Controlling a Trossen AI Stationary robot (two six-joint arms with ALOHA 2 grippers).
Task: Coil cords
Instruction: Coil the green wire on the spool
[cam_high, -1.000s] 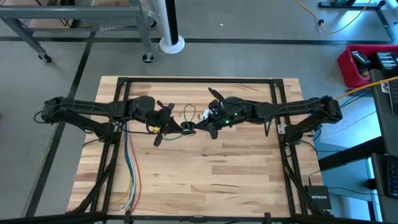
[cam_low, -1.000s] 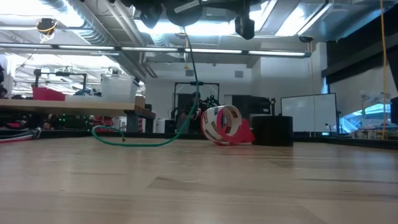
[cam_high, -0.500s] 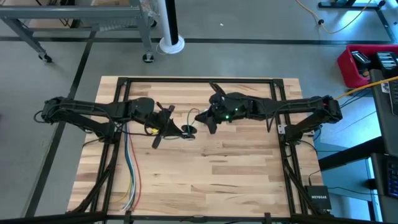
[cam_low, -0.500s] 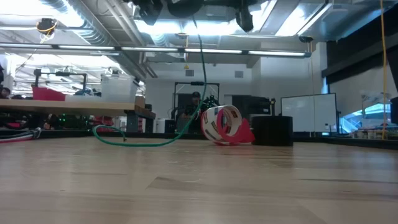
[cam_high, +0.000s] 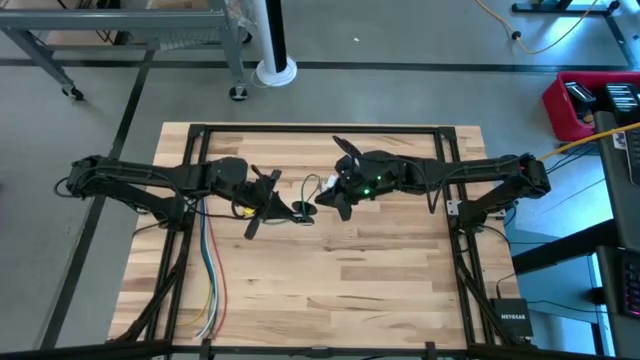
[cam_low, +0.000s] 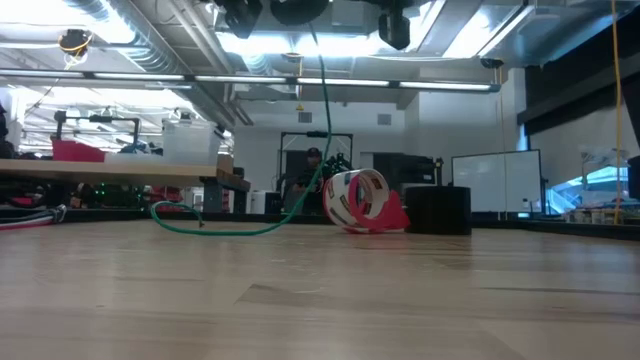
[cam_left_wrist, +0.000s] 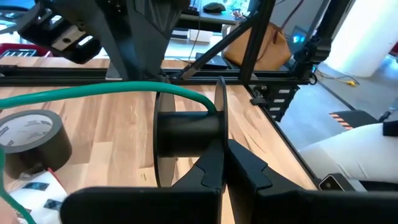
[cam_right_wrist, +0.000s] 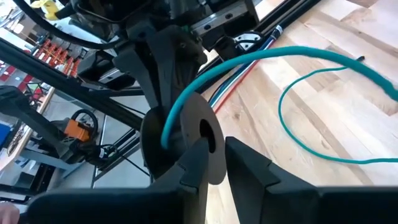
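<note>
A black spool (cam_left_wrist: 186, 134) with two round flanges is held up over the table's middle, between both grippers. The thin green cord (cam_left_wrist: 93, 93) runs onto its core. The cord hangs down from there (cam_low: 322, 120) and lies in a slack loop on the wood (cam_right_wrist: 311, 124). My left gripper (cam_left_wrist: 224, 168) is shut on one flange. My right gripper (cam_right_wrist: 214, 155) comes from the table's right. Its fingers stand a little apart on either side of the other flange's rim (cam_right_wrist: 208, 134). My left gripper pinches the rim of the spool's flange (cam_left_wrist: 219, 140) between its two fingers, roughly level, coming from the table's left. The spool is clear of the table, its axis across the fingers. Whether my right gripper touches the other flange, I cannot tell.
A grey tape roll (cam_left_wrist: 28, 140) lies on the wood beside the spool and shows in the low view (cam_low: 358, 200). Long green, yellow, red and white wires (cam_high: 208, 275) run toward the near left edge. A black frame (cam_high: 320, 128) borders the table.
My right gripper has gone a little toward the table's left and far edge and come back beside the spool. The hanging stretch of green cord has shifted sideways. Its loop on the table has stayed in place.
</note>
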